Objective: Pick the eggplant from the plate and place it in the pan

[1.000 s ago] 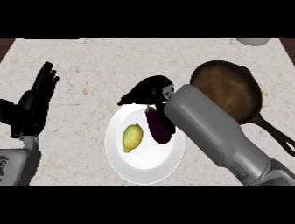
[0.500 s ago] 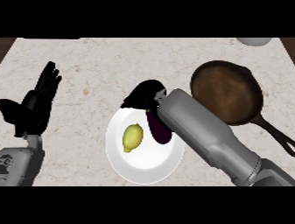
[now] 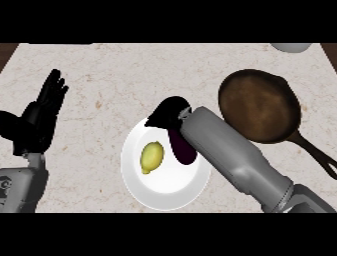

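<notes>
left hand: near the surface's left edge, fingers straight and up, holding nothing. Resting, no change.
plate: white, toward the front edge, about mid-surface. Same spot as a second ago.
lemon: on the plate's left half, untouched.
eggplant: dark purple, lying on the plate's right side, just beside the lemon; upper end hidden under the right hand.
right hand: over the plate's far rim, on the eggplant's top end. Has crept slightly leftward. Fingers: can't tell if curled on it.
pan: right side of surface, handle toward the front-right corner, nothing in it.
status: eggplant not lifted; likely settling the grasp.
</notes>
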`<state>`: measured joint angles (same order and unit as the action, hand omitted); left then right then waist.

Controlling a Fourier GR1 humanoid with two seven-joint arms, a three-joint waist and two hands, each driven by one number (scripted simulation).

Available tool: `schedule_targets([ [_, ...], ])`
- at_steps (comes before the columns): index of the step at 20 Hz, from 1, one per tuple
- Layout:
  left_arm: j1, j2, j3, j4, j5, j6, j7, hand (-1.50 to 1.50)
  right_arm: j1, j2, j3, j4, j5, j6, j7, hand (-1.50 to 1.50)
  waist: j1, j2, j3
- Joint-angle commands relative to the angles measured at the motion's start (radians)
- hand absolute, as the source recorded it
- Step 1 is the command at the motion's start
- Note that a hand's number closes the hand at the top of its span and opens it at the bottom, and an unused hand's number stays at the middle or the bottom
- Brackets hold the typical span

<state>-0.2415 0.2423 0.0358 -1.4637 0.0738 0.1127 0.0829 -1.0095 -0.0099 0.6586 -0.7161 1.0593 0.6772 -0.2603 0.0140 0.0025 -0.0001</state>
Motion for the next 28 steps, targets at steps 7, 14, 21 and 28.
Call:
schedule_targets([
  [7,-0.007,0.002,0.012,-0.03,-0.015,-0.015,0.046,0.0,-0.035,0.01,0.052,0.066,0.022,0.003,-0.002,-1.5,0.007,0.0,0.0],
  [14,0.018,-0.013,0.015,0.021,-0.021,-0.053,-0.054,0.0,0.026,0.01,0.133,0.146,-0.002,-0.087,0.01,-1.5,0.021,0.005,0.0],
  [21,0.063,-0.009,0.035,-0.042,-0.003,-0.064,-0.029,0.0,0.03,0.01,0.15,0.179,0.068,-0.142,-0.178,1.5,0.01,0.001,0.0],
  [28,0.006,-0.007,0.039,0.012,-0.011,-0.072,-0.02,0.0,0.064,0.01,0.076,0.141,-0.032,-0.143,0.051,1.5,0.022,0.004,0.0],
])
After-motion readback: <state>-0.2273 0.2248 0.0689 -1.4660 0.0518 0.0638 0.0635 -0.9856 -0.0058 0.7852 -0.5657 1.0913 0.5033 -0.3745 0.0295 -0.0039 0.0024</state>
